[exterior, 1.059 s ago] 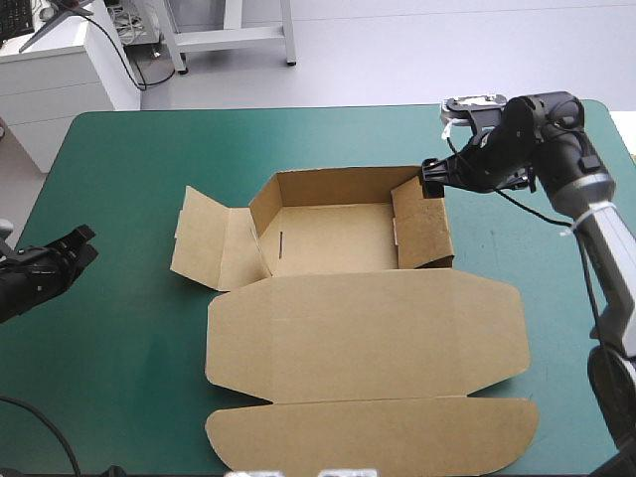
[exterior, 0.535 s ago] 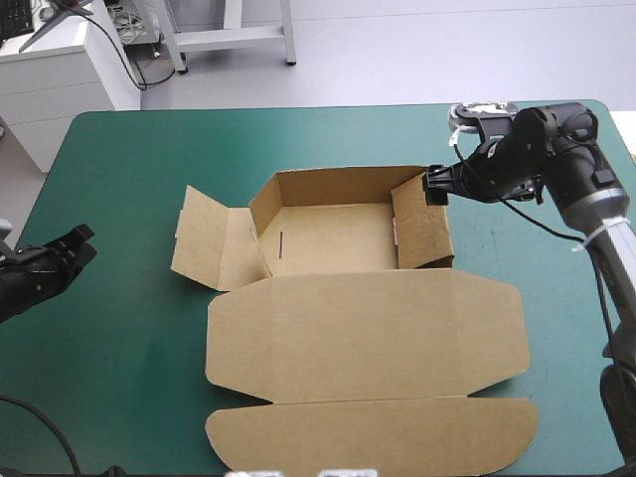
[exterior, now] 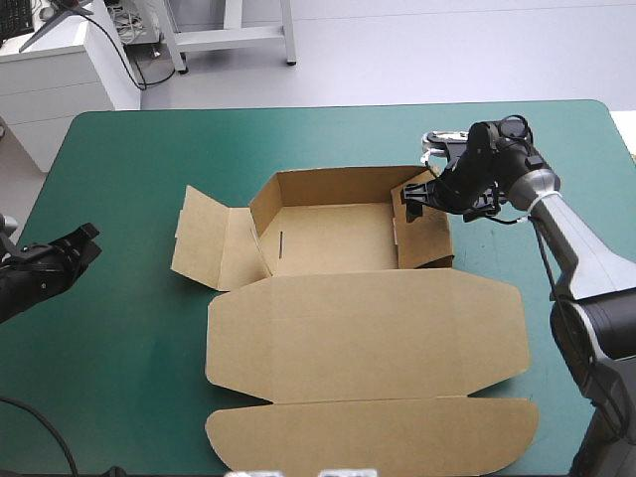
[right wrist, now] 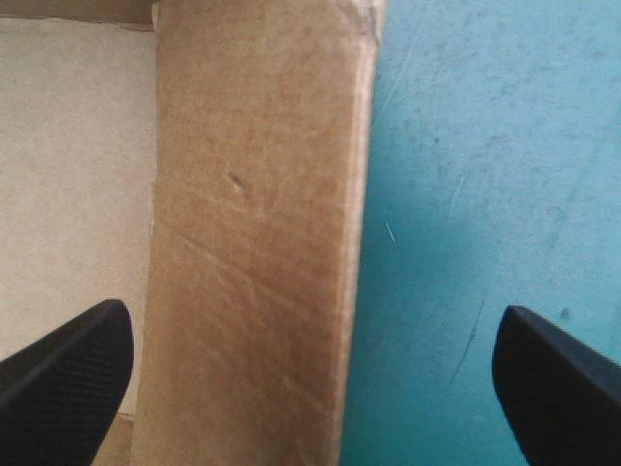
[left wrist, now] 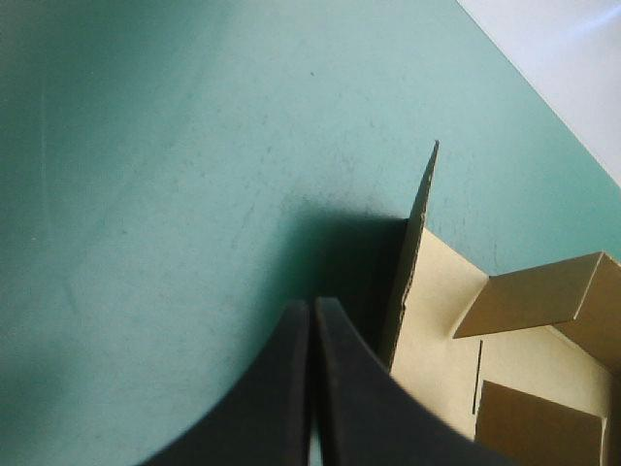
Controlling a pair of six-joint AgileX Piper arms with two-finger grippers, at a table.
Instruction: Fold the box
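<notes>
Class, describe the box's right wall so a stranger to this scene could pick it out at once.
On the teal-green table lies the brown box, its tray toward the far edge. The right wall stands upright beneath the open right gripper, whereas the left flap lies splayed outward.

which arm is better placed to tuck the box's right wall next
Right: the right gripper, open, straddles the box's raised right wall; the left gripper sits shut over the teal-green cover, short of the left flap.
</notes>
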